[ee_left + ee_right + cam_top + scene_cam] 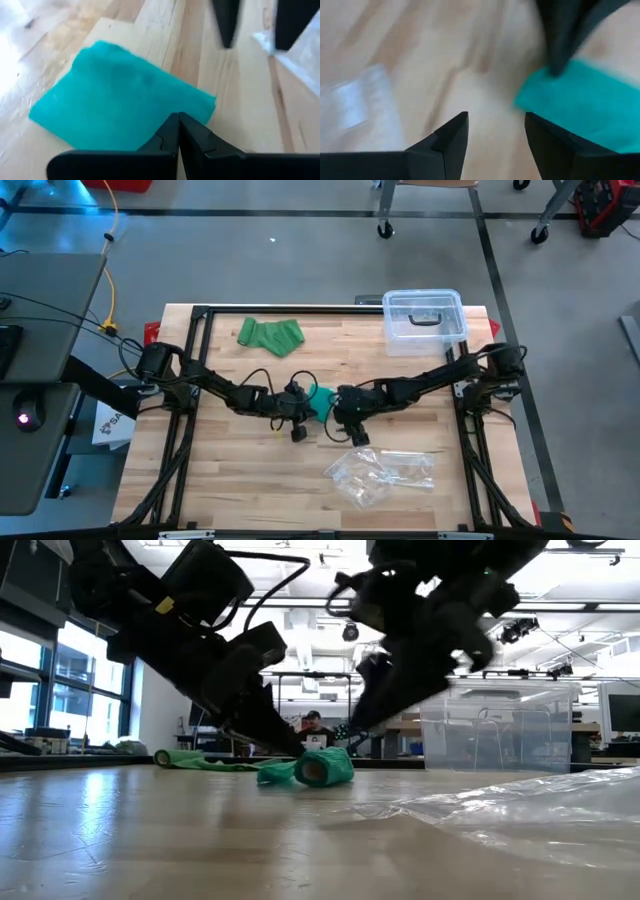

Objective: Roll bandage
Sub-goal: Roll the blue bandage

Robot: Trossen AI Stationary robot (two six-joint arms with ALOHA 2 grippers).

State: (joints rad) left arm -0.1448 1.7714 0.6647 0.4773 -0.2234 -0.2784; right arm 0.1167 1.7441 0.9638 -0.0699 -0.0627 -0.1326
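The teal bandage (320, 399) lies on the wooden table at its middle. In the low view it is a short roll (324, 768) with a loose tail (272, 773) lying toward the left. My left gripper (307, 403) comes in from the left, shut, with its tips on the bandage (115, 95). My right gripper (338, 413) is open, just right of the bandage and above the table. In the right wrist view its fingers (496, 131) stand apart over bare wood, with the bandage (585, 110) off to one side. A second, green bandage (270, 333) lies loose at the far left. My left gripper rests its shut fingertips (178, 124) on the bandage's upper face (159, 111), near one edge. The fingers slant down from the table's left. The bandage lies on the table under them. I cannot tell whether any cloth is caught between the tips.
A clear lidded box (425, 317) stands at the far right corner. A crumpled clear plastic bag (380, 472) lies on the near side, right of centre. Bare wood lies to the near left. In the low view a person (314, 727) sits in the room beyond the table.
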